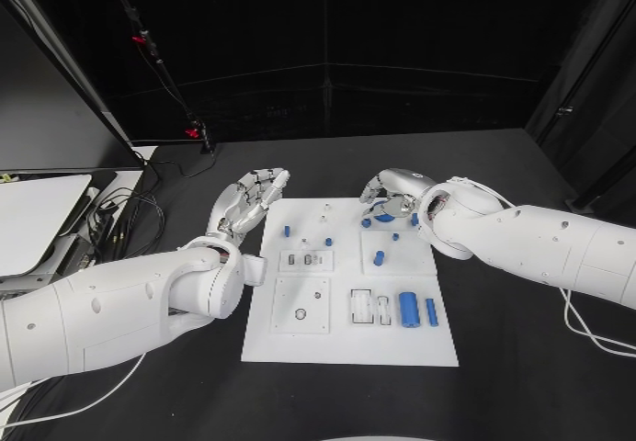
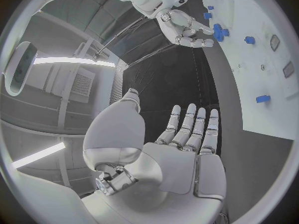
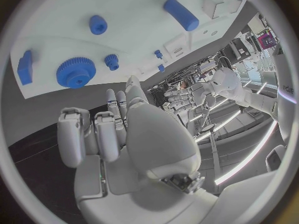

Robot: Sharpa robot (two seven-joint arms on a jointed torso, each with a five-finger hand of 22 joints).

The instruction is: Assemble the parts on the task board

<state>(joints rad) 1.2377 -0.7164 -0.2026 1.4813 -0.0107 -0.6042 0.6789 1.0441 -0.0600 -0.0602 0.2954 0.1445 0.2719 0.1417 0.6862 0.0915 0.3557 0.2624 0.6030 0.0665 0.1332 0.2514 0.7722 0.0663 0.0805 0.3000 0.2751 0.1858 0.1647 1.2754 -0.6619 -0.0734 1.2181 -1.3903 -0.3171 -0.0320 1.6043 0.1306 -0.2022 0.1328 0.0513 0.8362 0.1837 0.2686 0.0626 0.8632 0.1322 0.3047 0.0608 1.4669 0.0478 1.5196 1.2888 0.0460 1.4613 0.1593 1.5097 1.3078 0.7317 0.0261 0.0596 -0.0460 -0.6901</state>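
The white task board [image 1: 347, 344] lies mid-table, blue parts on it: two cylinders [image 1: 419, 310] nearest the robot, a gear [image 3: 74, 73] at the far edge. The left hand [image 1: 252, 200] hovers empty beside the board, fingers straight. The right hand [image 1: 387, 195] is curled beside the gear, holding nothing

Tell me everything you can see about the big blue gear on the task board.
The blue gear is a round, plastic-looking wheel with fine teeth around its rim and a raised hub with a centre hole. It lies flat near the far right corner of the white task board, beside a smaller blue gear. The right robot hand hovers just over it with fingers curled; whether they touch it cannot be told. In the head view that hand partly hides it.
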